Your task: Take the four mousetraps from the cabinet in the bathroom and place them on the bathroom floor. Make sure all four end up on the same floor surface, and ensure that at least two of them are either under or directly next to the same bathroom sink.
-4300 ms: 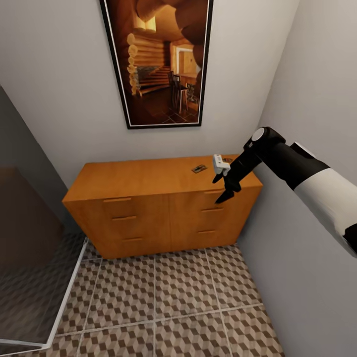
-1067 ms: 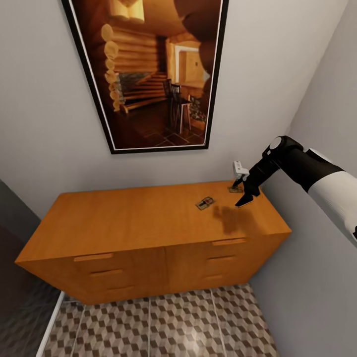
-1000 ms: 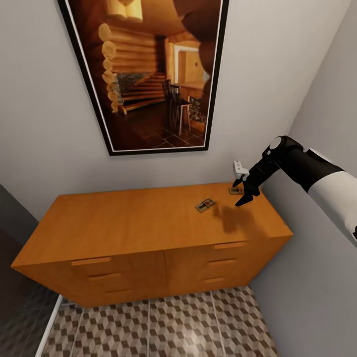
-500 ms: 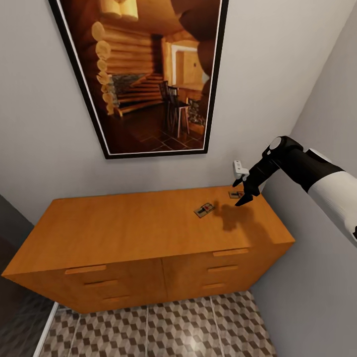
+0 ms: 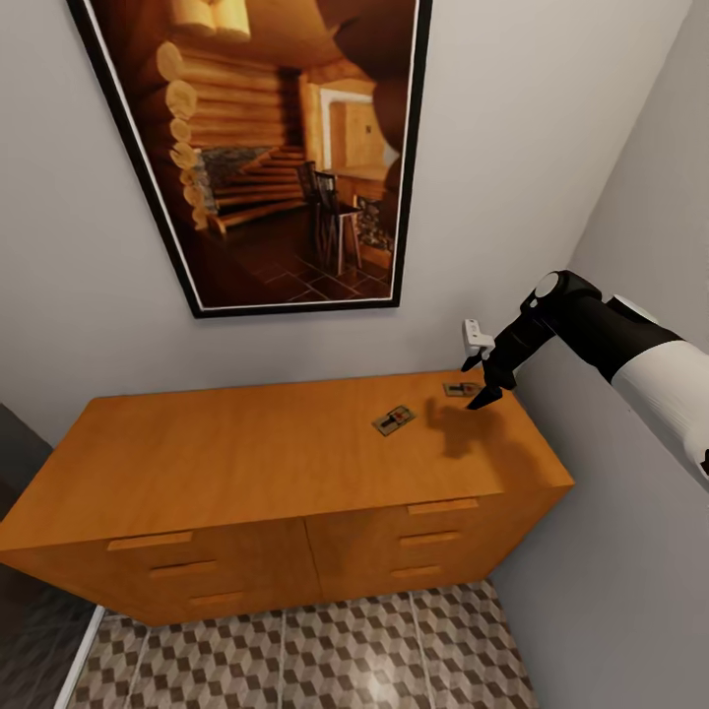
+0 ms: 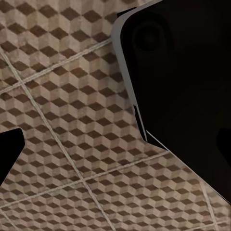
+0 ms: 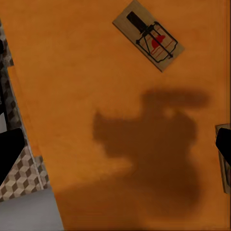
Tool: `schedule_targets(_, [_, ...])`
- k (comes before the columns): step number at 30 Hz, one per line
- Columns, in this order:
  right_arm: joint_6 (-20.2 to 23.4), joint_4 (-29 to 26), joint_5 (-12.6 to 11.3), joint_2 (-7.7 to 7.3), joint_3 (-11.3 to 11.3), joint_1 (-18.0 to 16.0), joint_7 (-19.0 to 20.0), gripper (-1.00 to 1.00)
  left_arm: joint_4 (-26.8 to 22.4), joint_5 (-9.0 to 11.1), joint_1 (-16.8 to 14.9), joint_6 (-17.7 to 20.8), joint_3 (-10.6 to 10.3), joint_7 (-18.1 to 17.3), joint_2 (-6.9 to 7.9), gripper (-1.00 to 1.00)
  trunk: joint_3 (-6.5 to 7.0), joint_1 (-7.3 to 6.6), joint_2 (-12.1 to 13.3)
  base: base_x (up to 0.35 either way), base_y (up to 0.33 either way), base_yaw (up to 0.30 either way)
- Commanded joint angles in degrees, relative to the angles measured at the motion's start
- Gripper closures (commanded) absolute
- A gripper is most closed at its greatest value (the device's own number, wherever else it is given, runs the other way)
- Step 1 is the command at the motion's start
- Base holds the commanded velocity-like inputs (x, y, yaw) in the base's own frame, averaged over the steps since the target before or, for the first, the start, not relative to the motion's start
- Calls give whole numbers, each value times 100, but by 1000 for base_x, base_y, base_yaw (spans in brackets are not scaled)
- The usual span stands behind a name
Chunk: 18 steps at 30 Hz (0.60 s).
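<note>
1. Mousetraps: two were seen lying flat on the cabinet (image 5: pixel 256 448) top. One mousetrap (image 5: pixel 393 420) lay near the middle of the right half; the second mousetrap (image 5: pixel 460 390) lay by the back right corner.
2. Right hand (image 5: pixel 480 386) hovered above the second mousetrap, fingers apart and grasping nothing; contact could not be confirmed.
3. Right wrist view showed the first mousetrap (image 7: pixel 148 35) with dark wire and a red spot, and the arm's shadow (image 7: pixel 154 144) on the wood.
4. Left hand: dark finger edges showed over the bathroom floor (image 6: pixel 62 120); released or clenched could not be told.
5. Framed picture (image 5: pixel 266 148) hung on the wall above the cabinet.
</note>
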Motion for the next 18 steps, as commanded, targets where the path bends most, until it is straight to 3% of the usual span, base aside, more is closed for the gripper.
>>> schedule_targets(1, [60, -11, 4, -6, 19, -6, 14, -100, 3, 28, -2, -16, -48, 8, 0, -100, -10, 3, -10, 45, -55, 0])
schedule_targets(18, [60, 103, 4, 3, 19, -3, -32, -100, 3, 29, 1, -17, -48, 8, 4, -100, -10, 3, -10, 8, -10, 0])
